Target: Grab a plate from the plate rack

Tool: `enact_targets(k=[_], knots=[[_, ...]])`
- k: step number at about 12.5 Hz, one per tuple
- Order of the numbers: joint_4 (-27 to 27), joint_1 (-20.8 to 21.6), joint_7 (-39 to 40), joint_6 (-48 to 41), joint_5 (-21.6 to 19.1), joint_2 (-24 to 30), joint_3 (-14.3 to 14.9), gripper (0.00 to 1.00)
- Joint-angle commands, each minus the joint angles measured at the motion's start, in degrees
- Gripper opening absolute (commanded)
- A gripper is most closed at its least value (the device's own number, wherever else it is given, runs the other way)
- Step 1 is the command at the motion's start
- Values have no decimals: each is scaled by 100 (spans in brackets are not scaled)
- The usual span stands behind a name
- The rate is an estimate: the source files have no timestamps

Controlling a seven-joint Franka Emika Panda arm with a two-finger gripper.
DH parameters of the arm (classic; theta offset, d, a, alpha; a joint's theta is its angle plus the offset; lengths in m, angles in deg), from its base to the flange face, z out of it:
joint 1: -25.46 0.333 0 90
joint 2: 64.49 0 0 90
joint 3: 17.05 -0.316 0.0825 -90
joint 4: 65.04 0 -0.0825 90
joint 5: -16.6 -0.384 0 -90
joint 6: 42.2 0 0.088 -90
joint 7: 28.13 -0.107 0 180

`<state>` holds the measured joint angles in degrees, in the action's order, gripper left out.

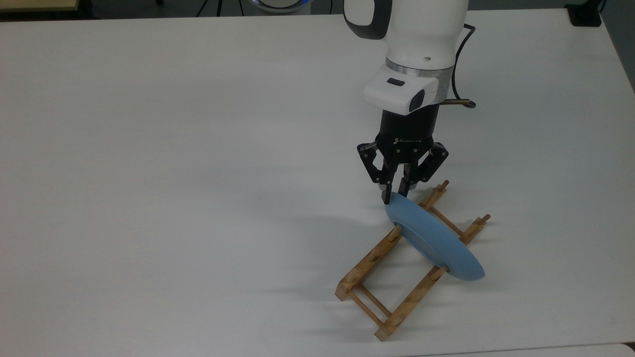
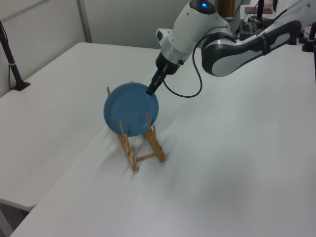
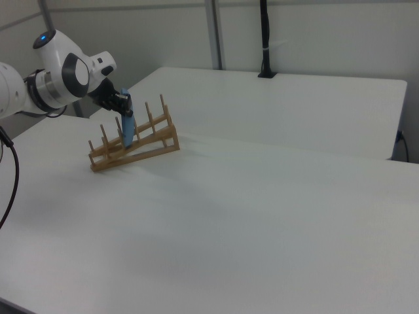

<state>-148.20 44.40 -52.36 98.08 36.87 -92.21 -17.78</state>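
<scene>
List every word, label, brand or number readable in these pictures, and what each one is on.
"ROBOTIQ": white lettering on the black body of the hand, in the top view.

Nothing readable on the plate, the plate rack or the table.

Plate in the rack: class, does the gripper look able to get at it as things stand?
Probably yes: the gripper is closing on the plate at its upper rim, above the plate rack, with nothing in between.

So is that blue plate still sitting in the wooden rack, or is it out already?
In: the plate stands on edge between the plate rack pegs, with the gripper closing on its top rim.
</scene>
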Motion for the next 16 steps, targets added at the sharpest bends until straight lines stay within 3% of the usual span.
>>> enact_targets(k=[1, 16], knots=[[-60, 31, -179, 17, 161, 66, 11, 0], [-68, 66, -170, -44, 276, 276, -15, 0]])
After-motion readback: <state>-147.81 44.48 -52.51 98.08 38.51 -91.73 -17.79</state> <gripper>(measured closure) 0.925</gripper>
